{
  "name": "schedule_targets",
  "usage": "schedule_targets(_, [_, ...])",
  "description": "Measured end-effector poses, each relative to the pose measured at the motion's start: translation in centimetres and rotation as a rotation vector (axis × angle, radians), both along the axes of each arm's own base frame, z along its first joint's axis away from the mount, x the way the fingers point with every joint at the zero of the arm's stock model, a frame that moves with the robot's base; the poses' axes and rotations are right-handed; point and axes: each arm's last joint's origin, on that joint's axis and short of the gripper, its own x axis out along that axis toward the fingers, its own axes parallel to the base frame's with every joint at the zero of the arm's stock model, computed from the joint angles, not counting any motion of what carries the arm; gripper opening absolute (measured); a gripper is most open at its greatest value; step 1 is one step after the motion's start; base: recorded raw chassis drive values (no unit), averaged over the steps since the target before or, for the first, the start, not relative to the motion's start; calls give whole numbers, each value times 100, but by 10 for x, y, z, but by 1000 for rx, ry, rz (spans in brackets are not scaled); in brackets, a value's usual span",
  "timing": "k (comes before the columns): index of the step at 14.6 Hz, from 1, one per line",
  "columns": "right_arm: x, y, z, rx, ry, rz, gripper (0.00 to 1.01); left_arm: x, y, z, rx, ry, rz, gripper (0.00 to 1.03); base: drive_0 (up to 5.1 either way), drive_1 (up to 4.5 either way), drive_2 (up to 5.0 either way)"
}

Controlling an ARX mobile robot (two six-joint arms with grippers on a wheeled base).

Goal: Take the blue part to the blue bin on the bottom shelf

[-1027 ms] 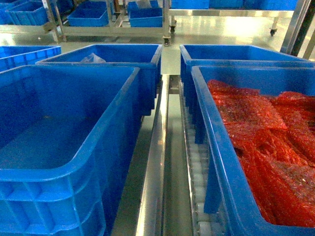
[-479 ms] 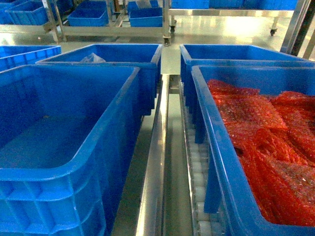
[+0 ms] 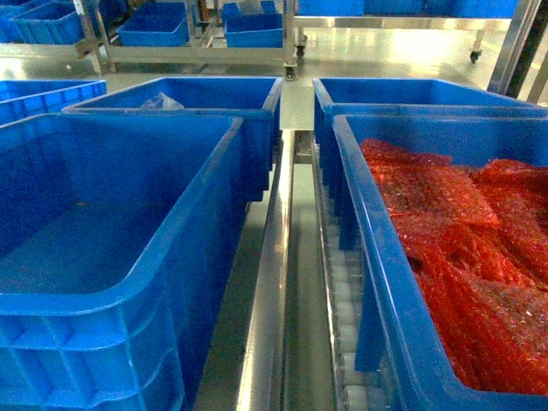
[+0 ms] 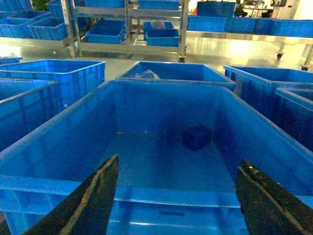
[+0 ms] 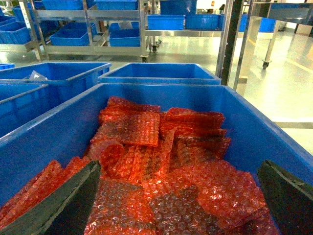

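The bottom shelf (image 3: 272, 282), a steel rack level with a central divider rail and white roller tracks (image 3: 342, 291) to its right, carries large blue bins in two lanes so that they can slide along the rollers. The left near bin (image 3: 111, 257), the likely target, sits on the left lane, open-topped and almost bare. The right near bin (image 3: 402, 282) sits on the right lane, filled with red bubble-wrap pouches (image 3: 462, 240). Two far bins stand behind these, the left one (image 3: 214, 103) holding a clear plastic bag (image 3: 160, 102). More racks with blue bins (image 3: 154, 26) stand across the polished floor.

The left hand (image 4: 178, 196) hovers just in front of the left near bin's front wall, fingers spread wide and grasping nothing, aimed into the bin. The blue part (image 4: 197, 137), a small dark blue block, lies on that bin's floor near the far wall, right of centre. By this evidence the part appears to be in a blue bin already; whether that completes the task is a judgement only.

The right hand (image 5: 181, 200) hangs over the near edge of the pouch-filled bin, also spread wide and empty.

Obstacles: the tall bin walls limit any reach to a descent from above, and the pouches would hide any part lying beneath them.
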Motion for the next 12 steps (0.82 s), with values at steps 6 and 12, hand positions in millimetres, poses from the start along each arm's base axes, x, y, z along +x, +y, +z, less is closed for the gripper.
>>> schedule_targets(6, [0, 0, 0, 0, 0, 0, 98, 0, 0, 0, 1, 0, 0, 98, 0, 0, 0])
schedule_targets(12, [0, 0, 0, 0, 0, 0, 98, 0, 0, 0, 1, 0, 0, 98, 0, 0, 0])
